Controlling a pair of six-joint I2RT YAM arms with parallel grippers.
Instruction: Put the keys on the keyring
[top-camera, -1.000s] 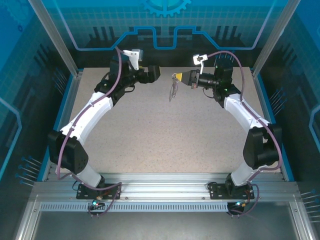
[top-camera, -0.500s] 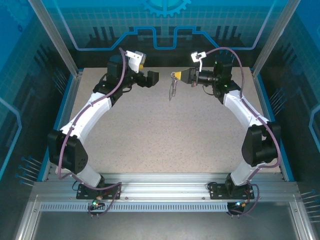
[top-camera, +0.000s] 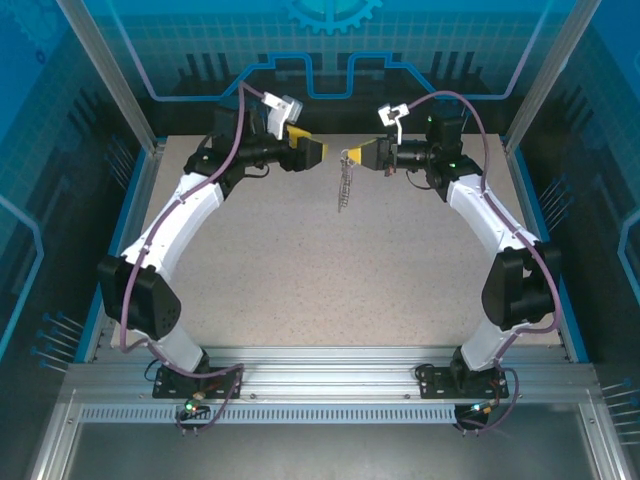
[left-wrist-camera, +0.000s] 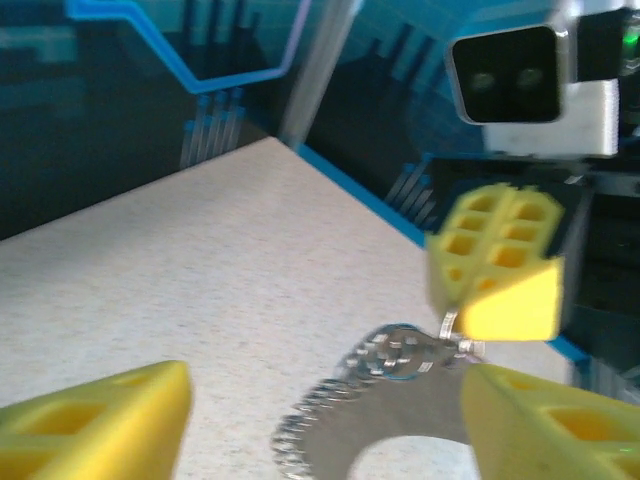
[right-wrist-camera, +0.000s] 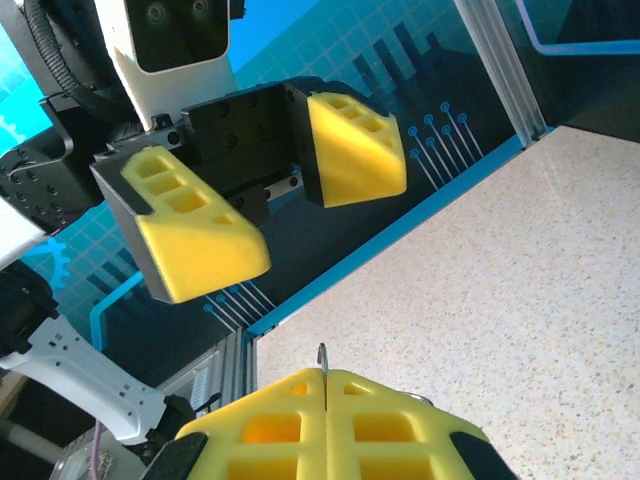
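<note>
Evidently the step in hand is a mid-air handover. In the upper middle of the overhead view the right fingers (top-camera: 357, 153), closed on the keyring (top-camera: 348, 165), present it to the left fingers (top-camera: 311, 152), which stand open just beside it. The chain (top-camera: 343, 195) hangs free above the worktop (top-camera: 330, 270). To do this well, I judge the open pair should come in slowly, level with the ring, and close only once metal lies squarely between them. A swinging chain could spoil the aim.

From the left wrist, the left fingers (left-wrist-camera: 100, 425) sit wide apart at the lower corners. The keyring (left-wrist-camera: 400, 352) and its chain (left-wrist-camera: 305, 435) lie between them, low and right of centre, pinched from above by the right fingers (left-wrist-camera: 500, 270). Whether it touches the right-hand finger I cannot tell.

From the right wrist, the right fingers (right-wrist-camera: 325, 425) press together at the bottom edge, with a thin sliver of the keyring (right-wrist-camera: 322, 358) poking up from their seam. The left fingers (right-wrist-camera: 200, 240) gape in the upper left, apart from it.
</note>
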